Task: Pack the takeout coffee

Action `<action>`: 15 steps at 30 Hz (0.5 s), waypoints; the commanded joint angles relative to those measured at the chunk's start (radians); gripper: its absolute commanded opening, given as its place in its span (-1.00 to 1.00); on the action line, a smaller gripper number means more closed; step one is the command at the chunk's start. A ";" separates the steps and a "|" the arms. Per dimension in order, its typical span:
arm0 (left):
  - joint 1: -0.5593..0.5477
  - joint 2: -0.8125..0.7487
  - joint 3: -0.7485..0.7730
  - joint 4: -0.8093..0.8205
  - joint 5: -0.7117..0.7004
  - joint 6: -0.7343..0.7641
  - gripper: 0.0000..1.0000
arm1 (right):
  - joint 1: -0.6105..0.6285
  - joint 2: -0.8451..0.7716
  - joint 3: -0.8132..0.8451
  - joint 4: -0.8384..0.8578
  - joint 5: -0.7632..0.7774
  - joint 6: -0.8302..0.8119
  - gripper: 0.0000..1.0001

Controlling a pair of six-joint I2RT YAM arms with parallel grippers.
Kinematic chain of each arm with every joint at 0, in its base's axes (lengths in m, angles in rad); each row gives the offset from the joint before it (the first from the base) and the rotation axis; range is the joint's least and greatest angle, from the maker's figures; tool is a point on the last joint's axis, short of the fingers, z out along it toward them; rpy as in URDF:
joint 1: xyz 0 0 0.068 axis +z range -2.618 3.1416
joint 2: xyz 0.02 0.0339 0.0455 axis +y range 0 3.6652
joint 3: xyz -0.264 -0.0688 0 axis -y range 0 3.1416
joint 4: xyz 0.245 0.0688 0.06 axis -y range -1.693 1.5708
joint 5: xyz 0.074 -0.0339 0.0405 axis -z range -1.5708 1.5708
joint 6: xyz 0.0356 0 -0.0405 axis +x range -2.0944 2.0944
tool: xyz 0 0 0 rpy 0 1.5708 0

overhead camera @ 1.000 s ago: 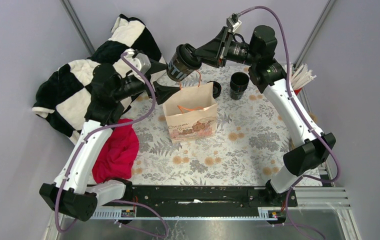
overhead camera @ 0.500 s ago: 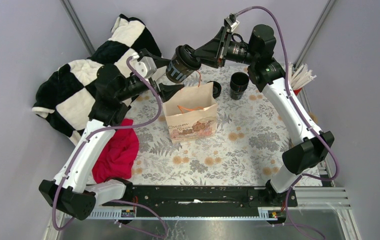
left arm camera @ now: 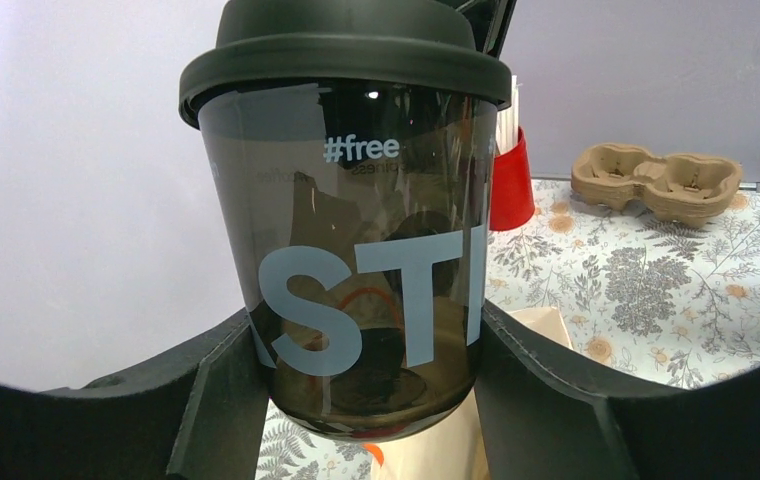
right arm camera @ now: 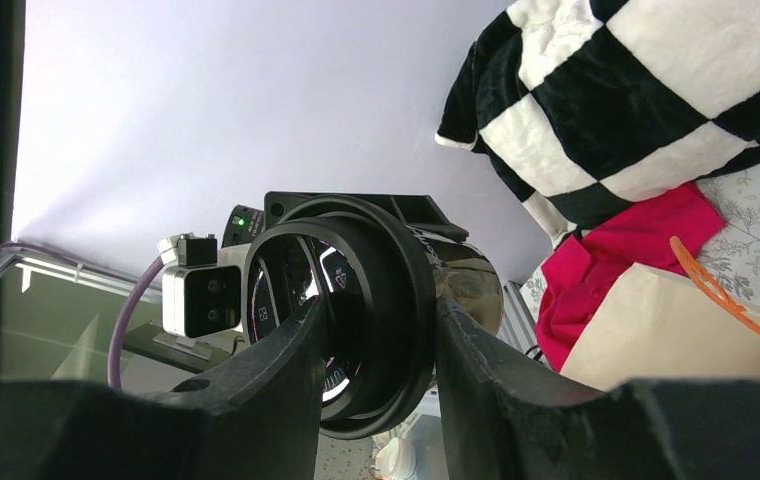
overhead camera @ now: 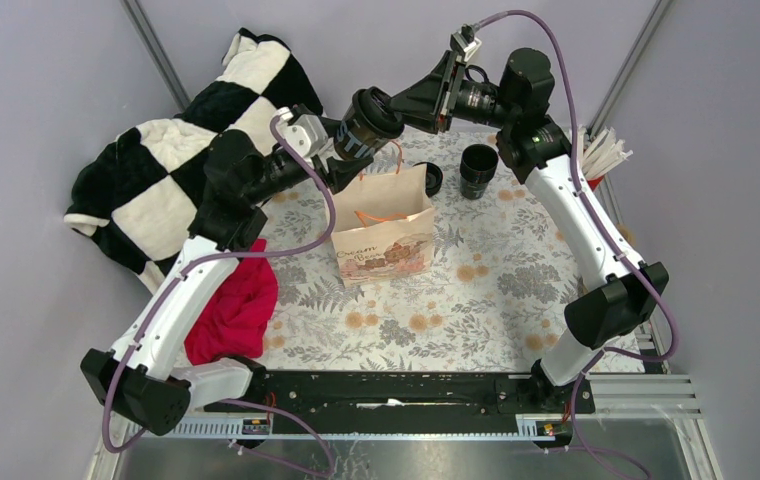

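Note:
The takeout coffee (overhead camera: 361,128), a dark cup with white lettering and a black lid, hangs tilted in the air above the open brown paper bag (overhead camera: 381,225). My right gripper (overhead camera: 399,106) is shut on its lid; in the right wrist view the lid rim (right arm camera: 388,300) sits pinched between both fingers of the right gripper (right arm camera: 376,335). My left gripper (overhead camera: 341,152) comes in from the left at the cup's lower body. In the left wrist view the cup (left arm camera: 356,250) fills the gap and both fingers of the left gripper (left arm camera: 361,375) lie against its sides.
A stack of black cups (overhead camera: 478,170) and a black lid stack (overhead camera: 434,178) stand behind the bag. A checkered blanket (overhead camera: 176,170) and red cloth (overhead camera: 236,305) lie at the left. A red cup with straws (left arm camera: 511,185) and a cardboard cup carrier (left arm camera: 656,180) sit at the right.
My left gripper has shifted only slightly at the cup, and its jaws have closed in onto the cup's sides. The right arm has held the cup almost still.

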 commanded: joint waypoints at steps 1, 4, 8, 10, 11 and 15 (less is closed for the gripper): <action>0.000 -0.026 -0.014 0.047 -0.066 0.037 0.07 | 0.002 -0.033 0.004 0.051 -0.024 0.002 -0.07; -0.001 -0.032 -0.020 0.047 -0.066 0.027 0.04 | 0.003 -0.044 0.011 0.015 -0.007 -0.034 0.34; -0.003 -0.051 -0.038 0.048 -0.076 0.022 0.03 | -0.010 -0.062 0.046 -0.108 0.026 -0.145 0.99; -0.003 -0.061 -0.044 0.038 -0.082 0.021 0.03 | -0.023 -0.069 0.084 -0.216 0.042 -0.265 0.99; -0.003 -0.065 -0.044 0.032 -0.085 0.021 0.03 | -0.025 -0.073 0.115 -0.284 0.062 -0.350 0.99; -0.003 -0.081 -0.051 0.005 -0.097 0.018 0.02 | -0.027 -0.046 0.283 -0.603 0.234 -0.542 0.99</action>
